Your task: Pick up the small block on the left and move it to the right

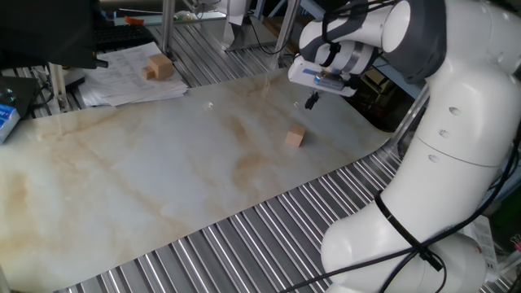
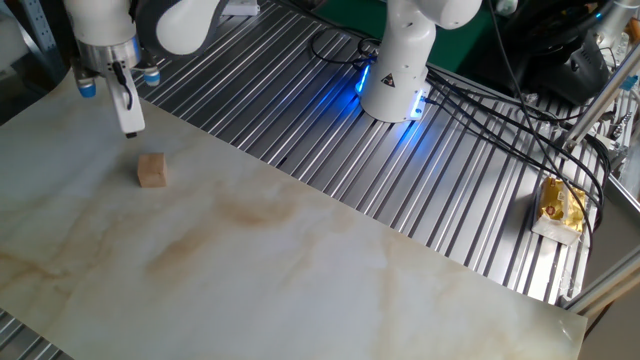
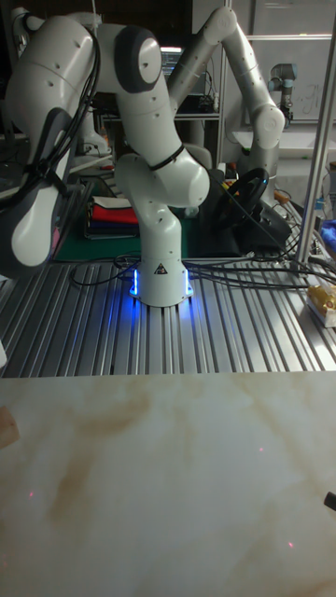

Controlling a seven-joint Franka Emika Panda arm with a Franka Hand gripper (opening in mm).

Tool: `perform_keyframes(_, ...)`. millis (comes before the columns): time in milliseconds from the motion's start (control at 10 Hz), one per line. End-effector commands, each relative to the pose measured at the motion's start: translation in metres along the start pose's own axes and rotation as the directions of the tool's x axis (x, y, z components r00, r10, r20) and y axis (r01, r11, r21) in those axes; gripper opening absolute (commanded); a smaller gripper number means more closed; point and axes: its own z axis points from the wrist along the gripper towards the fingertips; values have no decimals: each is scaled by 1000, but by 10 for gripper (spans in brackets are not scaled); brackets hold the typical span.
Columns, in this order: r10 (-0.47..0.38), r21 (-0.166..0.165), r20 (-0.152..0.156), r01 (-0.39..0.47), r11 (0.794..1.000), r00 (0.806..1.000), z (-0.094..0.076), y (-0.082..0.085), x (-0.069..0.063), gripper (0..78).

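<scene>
The small light-tan wooden cube (image 2: pixel 151 170) rests on the marbled bench (image 2: pixel 300 270), just beside and below the jaws, offset toward the bench centre. The gripper (image 2: pixel 129 122) holds nothing; its opening cannot be determined.

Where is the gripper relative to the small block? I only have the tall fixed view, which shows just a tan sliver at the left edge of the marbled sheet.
Observer: In the other fixed view the gripper hangs over the marbled sheet, close to the small block but not touching it.
Operator: Is the block whole and lying flat?
Observer: Yes. One fixed view shows a whole cube resting flat on the sheet, with nothing gripping it.
Operator: Is there any other block I could confuse it with?
Observer: One. A larger tan block sits on papers off the sheet, far from the gripper.
</scene>
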Motion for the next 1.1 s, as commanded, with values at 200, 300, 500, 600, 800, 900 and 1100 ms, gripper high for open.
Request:
perform_keyframes(200, 14, 2, 9, -14, 1000, 1000, 17, 2, 0, 0)
perform_keyframes(300, 22, 4, 10, -22, 1000, 1000, 27, 2, 2, 0)
perform_keyframes(500, 27, 8, -15, -27, 1000, 1000, 35, 0, 5, 0)
perform_keyframes(600, 31, 7, -40, -31, 1000, 999, 37, -1, 7, 0)
perform_keyframes(800, 51, 11, -61, -51, 999, 997, 40, -3, 9, 0)
perform_keyframes(900, 88, 10, -70, -87, 996, 994, 43, -3, 9, 0)
perform_keyframes(1100, 161, 18, -52, -160, 987, 986, 43, -3, 9, 0)
